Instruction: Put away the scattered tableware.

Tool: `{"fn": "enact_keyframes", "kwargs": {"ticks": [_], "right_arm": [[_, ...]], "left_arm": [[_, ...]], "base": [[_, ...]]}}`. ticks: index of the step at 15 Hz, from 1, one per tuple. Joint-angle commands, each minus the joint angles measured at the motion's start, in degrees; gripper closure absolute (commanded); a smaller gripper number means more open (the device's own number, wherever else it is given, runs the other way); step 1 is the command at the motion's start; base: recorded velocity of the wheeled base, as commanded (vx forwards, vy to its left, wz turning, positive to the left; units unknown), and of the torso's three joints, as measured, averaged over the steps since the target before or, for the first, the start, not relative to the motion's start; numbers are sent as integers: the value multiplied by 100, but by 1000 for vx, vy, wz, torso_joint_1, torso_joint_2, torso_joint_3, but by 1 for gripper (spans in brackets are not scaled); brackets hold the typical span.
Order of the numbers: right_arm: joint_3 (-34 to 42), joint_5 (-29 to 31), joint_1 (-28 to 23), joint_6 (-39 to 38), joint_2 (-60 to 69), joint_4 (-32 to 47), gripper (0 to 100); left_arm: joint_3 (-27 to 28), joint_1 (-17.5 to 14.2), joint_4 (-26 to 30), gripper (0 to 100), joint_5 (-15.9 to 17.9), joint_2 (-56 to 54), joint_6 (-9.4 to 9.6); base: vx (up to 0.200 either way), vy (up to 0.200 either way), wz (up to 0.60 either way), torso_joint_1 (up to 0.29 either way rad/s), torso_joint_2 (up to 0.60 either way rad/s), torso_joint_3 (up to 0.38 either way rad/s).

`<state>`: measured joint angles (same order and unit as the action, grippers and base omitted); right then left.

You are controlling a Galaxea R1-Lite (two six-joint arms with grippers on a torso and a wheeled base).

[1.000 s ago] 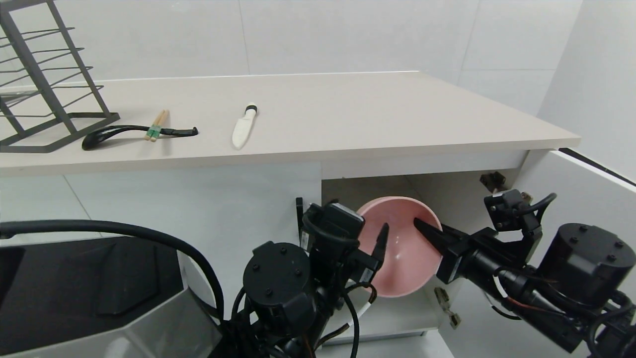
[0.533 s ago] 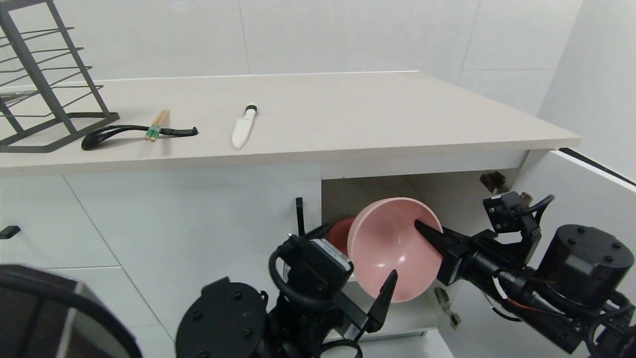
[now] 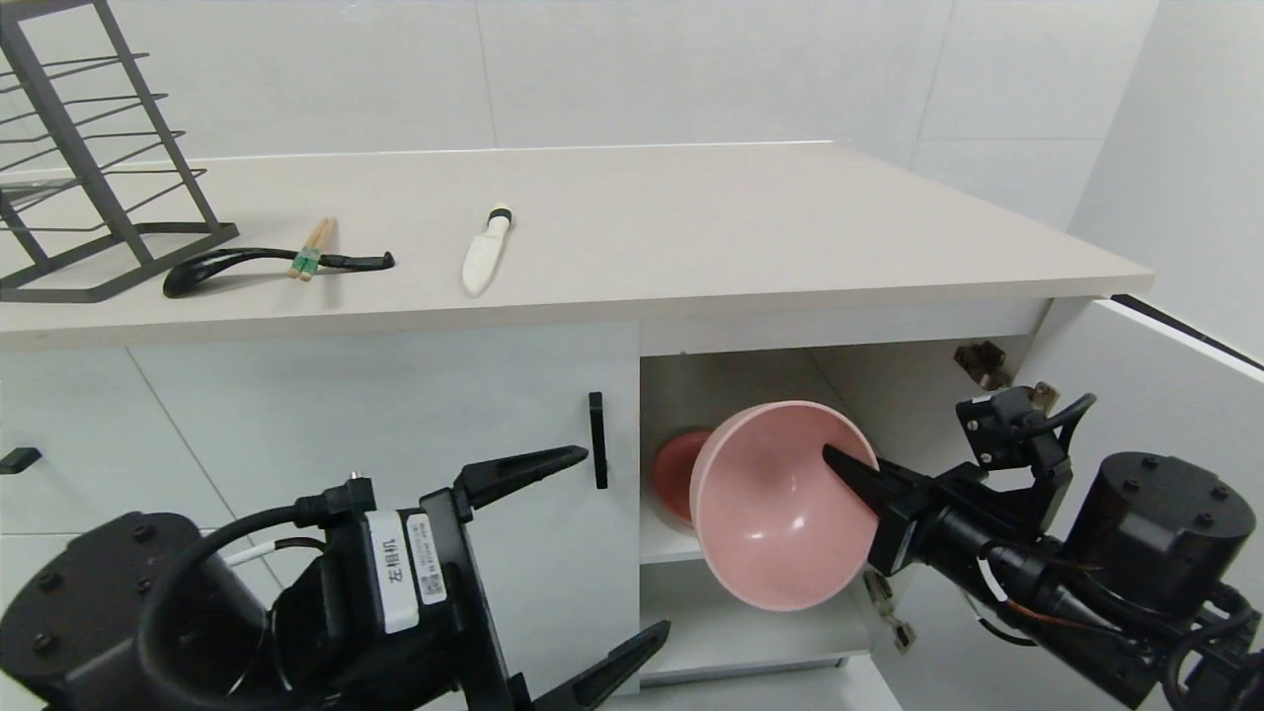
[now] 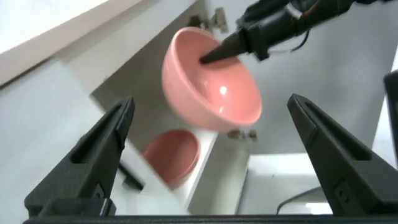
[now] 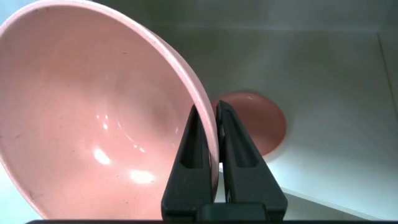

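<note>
While the left gripper [image 3: 624,540] hangs wide-jawed before the cabinet [image 3: 736,624]'s closed door, what looks like a red dish [image 3: 672,476] sits inside the cabinet. The pink bowl [image 3: 765,518] tilts at its opening, rim pinched by the right gripper [image 3: 837,459].

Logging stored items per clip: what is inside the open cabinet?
A reddish dish sits on the cabinet shelf. The pink bowl, pinched at its rim by the right end effector, hangs tilted at the opening and covers the shelf area behind it.
</note>
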<state>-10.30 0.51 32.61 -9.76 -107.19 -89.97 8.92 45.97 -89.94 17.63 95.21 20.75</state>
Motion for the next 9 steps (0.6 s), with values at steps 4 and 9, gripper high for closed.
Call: {"fn": "enact_keyframes", "kwargs": {"ticks": [4, 9], "right_arm": [[55, 2, -9, -8, -56, -3, 100], [63, 2, -18, 1, -47, -3, 100]], "left_arm": [[-840, -290, -6, 0, 57, -723, -9], [-892, -976, -6, 0, -5, -1233, -89]], "base": [[0, 0, 0, 0, 0, 0], [0, 0, 0, 0, 0, 0]]}}
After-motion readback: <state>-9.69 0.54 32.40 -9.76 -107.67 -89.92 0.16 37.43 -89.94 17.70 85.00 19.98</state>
